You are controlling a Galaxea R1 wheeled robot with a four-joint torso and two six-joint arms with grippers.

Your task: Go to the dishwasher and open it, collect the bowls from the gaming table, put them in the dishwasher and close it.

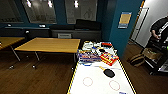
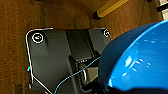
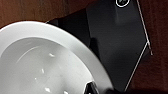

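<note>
Wood floor, white yellow-edged gaming desk (image 1: 100, 82) at 6 o'clock with game boxes (image 1: 109, 58); blue bowl (image 2: 140, 57) by left wrist, white bowl (image 3: 42, 65) by right; jaws' state unclear.

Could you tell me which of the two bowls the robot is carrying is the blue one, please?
The blue bowl is the one in the left wrist view, glossy bright blue. The bowl in the right wrist view is the white bowl.

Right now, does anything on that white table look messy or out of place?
Yes. The far end of the gaming table is strewn with board-game boxes lying askew, one red box angled toward the yellow edge. Nothing looks spilled or broken.
</note>
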